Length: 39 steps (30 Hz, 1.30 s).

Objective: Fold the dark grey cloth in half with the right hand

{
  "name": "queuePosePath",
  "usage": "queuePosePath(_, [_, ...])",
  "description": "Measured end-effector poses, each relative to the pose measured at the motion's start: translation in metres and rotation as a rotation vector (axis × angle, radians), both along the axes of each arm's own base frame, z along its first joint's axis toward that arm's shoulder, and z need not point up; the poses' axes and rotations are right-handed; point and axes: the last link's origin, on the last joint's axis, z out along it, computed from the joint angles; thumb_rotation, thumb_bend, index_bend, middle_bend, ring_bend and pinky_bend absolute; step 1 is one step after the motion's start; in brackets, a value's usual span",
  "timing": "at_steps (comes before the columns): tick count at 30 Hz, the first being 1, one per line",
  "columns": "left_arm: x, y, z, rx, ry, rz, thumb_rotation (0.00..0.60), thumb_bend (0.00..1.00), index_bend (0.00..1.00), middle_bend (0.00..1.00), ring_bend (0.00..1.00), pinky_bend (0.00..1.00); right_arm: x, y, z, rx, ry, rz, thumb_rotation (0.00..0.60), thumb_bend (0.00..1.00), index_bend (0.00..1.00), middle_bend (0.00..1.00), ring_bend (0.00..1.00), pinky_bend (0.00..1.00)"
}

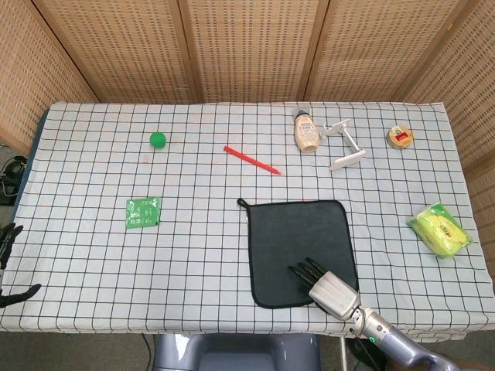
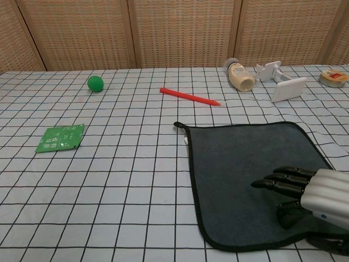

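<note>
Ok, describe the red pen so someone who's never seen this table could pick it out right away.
Start at the dark grey cloth near the front of the checked table, then look straight past its far edge. The red pen lies flat and slanted there, to the left of the tipped-over bottle. It is the only long, thin, red thing; the green ball further left is round.
</note>
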Motion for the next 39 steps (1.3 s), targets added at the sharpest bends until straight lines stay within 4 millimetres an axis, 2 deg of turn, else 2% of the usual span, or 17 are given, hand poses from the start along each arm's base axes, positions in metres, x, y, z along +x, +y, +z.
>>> queuePosePath(6, [0.0,0.0,0.0,0.0,-0.001,0.0,0.6,0.0,0.0,0.0,0.0,0.0,0.001,-0.002,0.001,-0.005,-0.017,-0.008,0.6,0.62,0.48,0.0,0.0,0.0])
queuePosePath(19, [0.0,0.0,0.0,0.001,-0.002,0.0,0.6,0.0,0.0,0.0,0.0,0.0,0.006,-0.013,0.002,-0.026,-0.099,-0.075,0.6,0.67,0.6,0.02,0.0,0.0])
queuePosePath(28, [-0.001,0.001,0.001,-0.001,-0.008,0.005,0.6,0.0,0.0,0.0,0.0,0.0,0.021,-0.037,0.005,-0.057,-0.162,-0.143,0.6,0.67,0.62,0.04,0.0,0.0])
queuePosePath(39, [-0.006,0.006,0.001,-0.005,-0.017,0.028,0.6,0.0,0.0,0.0,0.0,0.0,0.045,-0.084,0.005,-0.13,-0.159,-0.213,0.6,0.68,0.63,0.05,0.0,0.0])
